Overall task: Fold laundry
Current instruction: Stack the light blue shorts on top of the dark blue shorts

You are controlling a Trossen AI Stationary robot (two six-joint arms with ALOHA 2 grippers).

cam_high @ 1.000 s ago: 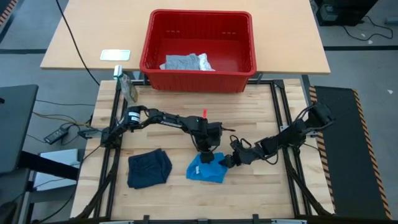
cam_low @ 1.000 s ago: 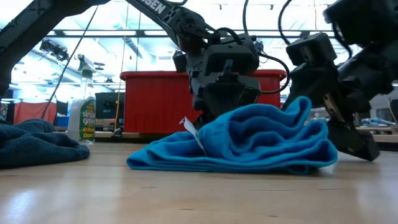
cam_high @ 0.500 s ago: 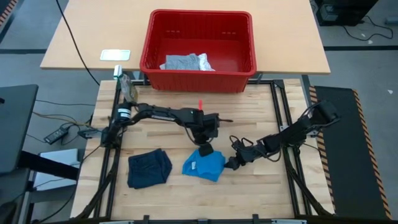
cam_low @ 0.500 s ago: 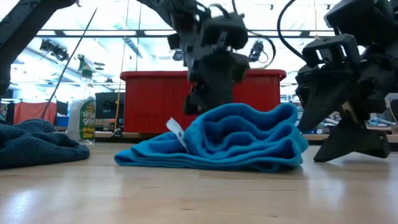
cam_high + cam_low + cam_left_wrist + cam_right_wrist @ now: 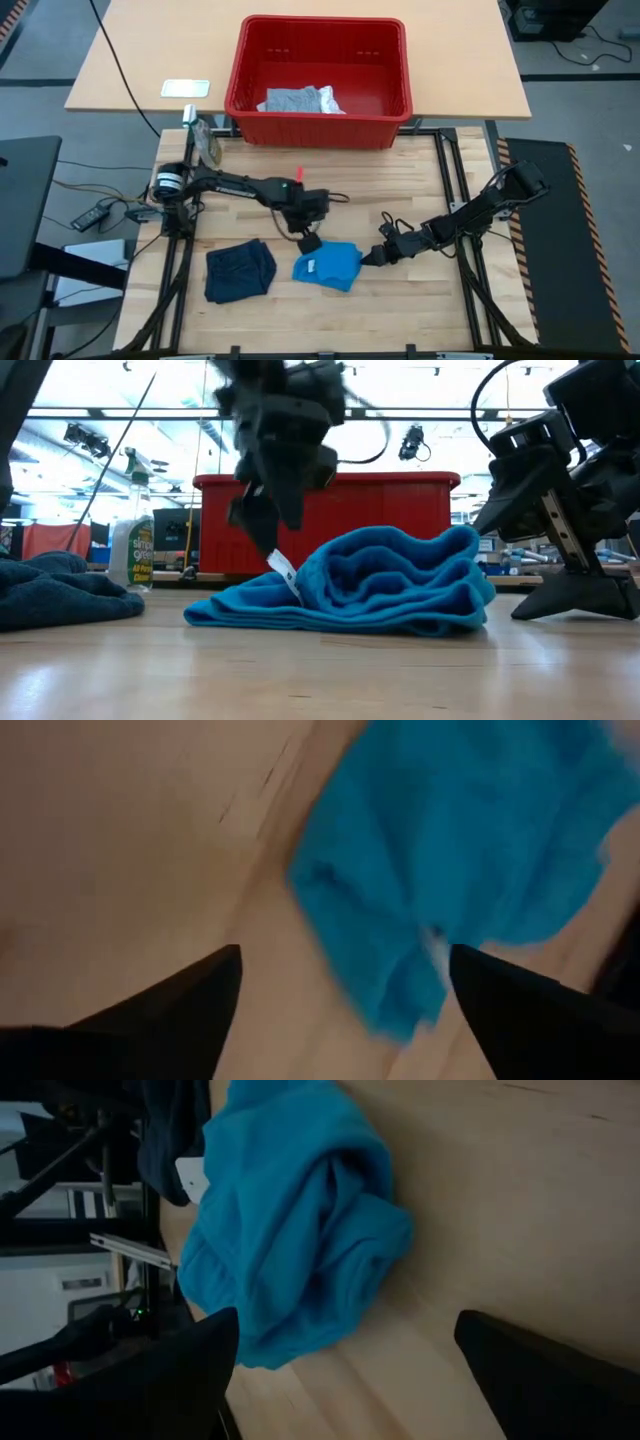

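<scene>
A soft, rumpled bright blue garment (image 5: pixel 328 266) lies mid-surface on pale wood planks (image 5: pixel 400 310) — white tag showing. The left gripper (image 5: pixel 309 241) hangs above its far edge, fingers apart; the right gripper (image 5: pixel 381 256) sits low just beside it — fingers apart, empty.

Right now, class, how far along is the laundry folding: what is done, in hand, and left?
Done, it seems: the navy garment lies folded on the table. In hand: nothing gripped; the blue garment sits bunched between the open left gripper and open right gripper. Left: the grey and white garments in the basket.
</scene>
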